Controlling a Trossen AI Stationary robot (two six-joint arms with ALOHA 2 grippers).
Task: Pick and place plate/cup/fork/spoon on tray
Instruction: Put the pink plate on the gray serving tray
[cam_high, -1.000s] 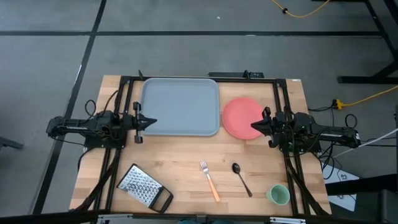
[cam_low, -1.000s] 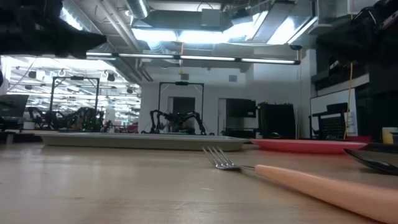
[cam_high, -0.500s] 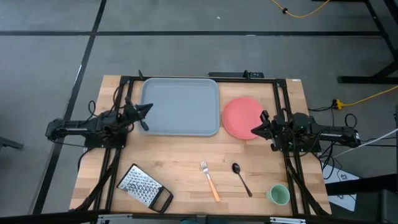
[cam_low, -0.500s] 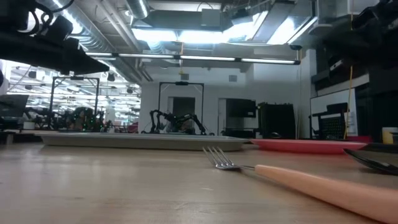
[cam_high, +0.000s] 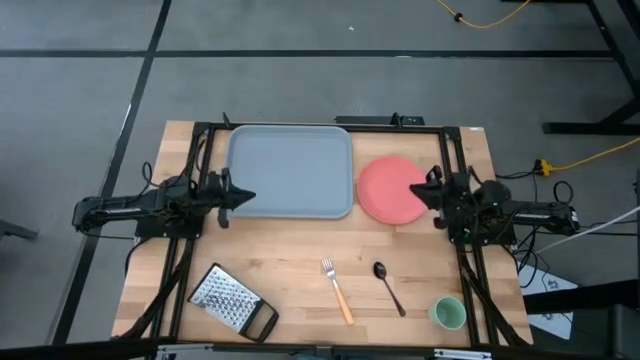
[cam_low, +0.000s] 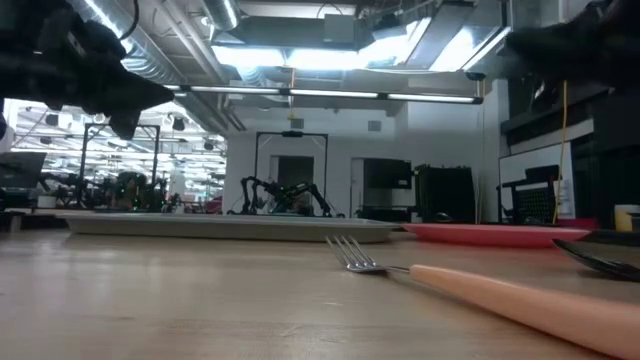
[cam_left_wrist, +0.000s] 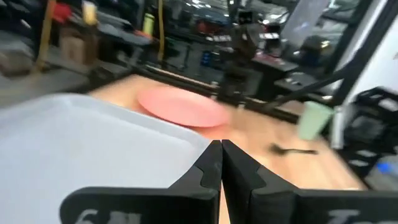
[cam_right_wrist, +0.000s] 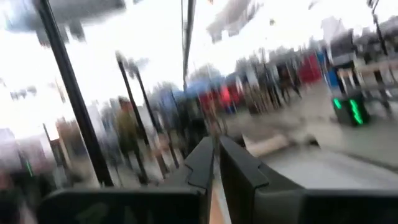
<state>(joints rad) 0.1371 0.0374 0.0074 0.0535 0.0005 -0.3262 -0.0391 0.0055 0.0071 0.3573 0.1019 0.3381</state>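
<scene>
High view shows our right hand (cam_high: 436, 178) poised above the right rim of the plate (cam_high: 390, 190), its fingers drawn together with almost no gap and nothing between them, as the right wrist view confirms. From this hand the plate sits at nine o'clock, its rim well below the fingertips; they do not touch it.

We judge the plate stiff, light and fairly slick, lying flat on the tabletop (cam_high: 290, 250), so the only purchase is the thin rim. We would spread the fingers first, then pinch the near edge from above and below, expecting it to tip and slide.

Farther out, the spoon (cam_high: 387, 285) lies toward seven o'clock and the fork (cam_high: 336, 289) beyond it, both slim and low, best taken across the handle. The cup (cam_high: 448, 313) stands at six o'clock near the tabletop's front right corner, light and hollow, easy to grip by its wall. The tray (cam_high: 290, 170) lies past the plate at nine o'clock, just beside it, with nothing on it yet.

Our left hand (cam_high: 237, 196) waits at the tray's left edge, fingers pressed together on nothing in the left wrist view. A metal grater (cam_high: 230, 301) rests at the front left.
</scene>
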